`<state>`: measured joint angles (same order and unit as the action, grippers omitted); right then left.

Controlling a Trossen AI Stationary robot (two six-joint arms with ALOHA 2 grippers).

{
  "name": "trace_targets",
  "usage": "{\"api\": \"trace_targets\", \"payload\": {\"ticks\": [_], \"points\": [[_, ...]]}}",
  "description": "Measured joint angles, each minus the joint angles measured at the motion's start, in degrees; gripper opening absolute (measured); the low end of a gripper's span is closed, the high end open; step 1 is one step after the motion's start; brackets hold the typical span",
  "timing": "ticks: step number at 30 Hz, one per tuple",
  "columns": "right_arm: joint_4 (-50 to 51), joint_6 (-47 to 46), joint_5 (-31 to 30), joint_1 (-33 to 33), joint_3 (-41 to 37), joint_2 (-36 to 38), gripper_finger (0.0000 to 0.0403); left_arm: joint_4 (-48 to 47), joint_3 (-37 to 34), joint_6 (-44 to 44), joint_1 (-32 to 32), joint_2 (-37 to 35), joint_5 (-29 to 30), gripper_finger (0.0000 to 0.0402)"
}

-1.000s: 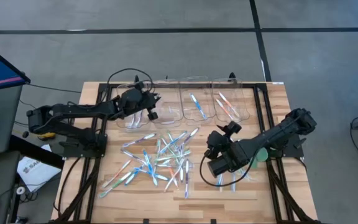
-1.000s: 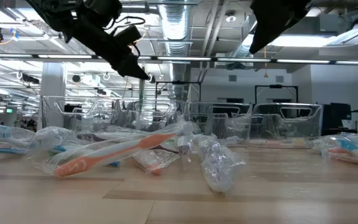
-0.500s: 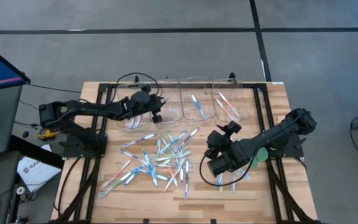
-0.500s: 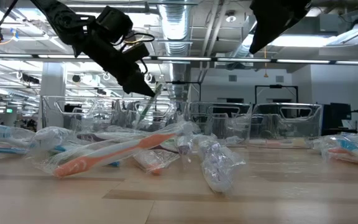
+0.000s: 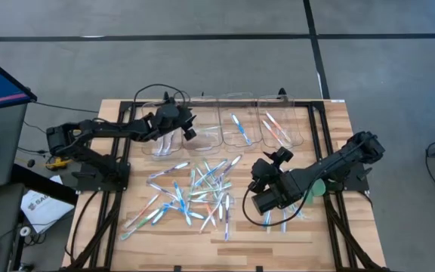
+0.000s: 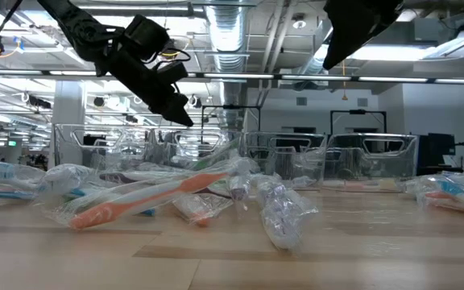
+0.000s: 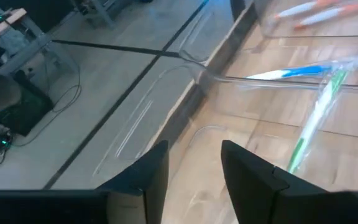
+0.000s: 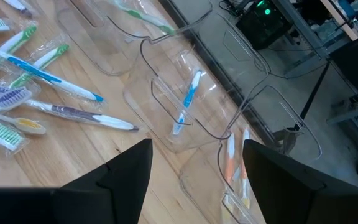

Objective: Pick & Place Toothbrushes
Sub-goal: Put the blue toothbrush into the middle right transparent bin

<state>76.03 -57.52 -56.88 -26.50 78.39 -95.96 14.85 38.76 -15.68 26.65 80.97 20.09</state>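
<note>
Toothbrushes (image 5: 195, 189) clear of table edges (image 5: 338, 174)

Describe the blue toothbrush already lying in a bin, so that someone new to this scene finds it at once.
Along the table's far edge stands a row of clear bins. In the second bin from the right arm's end lies the blue toothbrush, alone. The end bin beside it holds orange toothbrushes instead, and every other blue one lies loose on the wood.
</note>
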Motion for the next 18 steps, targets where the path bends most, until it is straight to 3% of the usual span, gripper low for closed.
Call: {"api": "trace_targets", "payload": {"ticks": [8, 18], "points": [[0.0, 0.0, 0.0, 0.0, 0.0, 0.0, 0.0246, 0.0, 0.0, 0.1, -3.0, -1.1, -0.1, 0.0149], [0.0, 0.0, 0.0, -0.1, 0.0, 0.0, 0.0246, -0.1, 0.0, -0.5, -12.1, -10.4, -0.4, 0.013]]}}
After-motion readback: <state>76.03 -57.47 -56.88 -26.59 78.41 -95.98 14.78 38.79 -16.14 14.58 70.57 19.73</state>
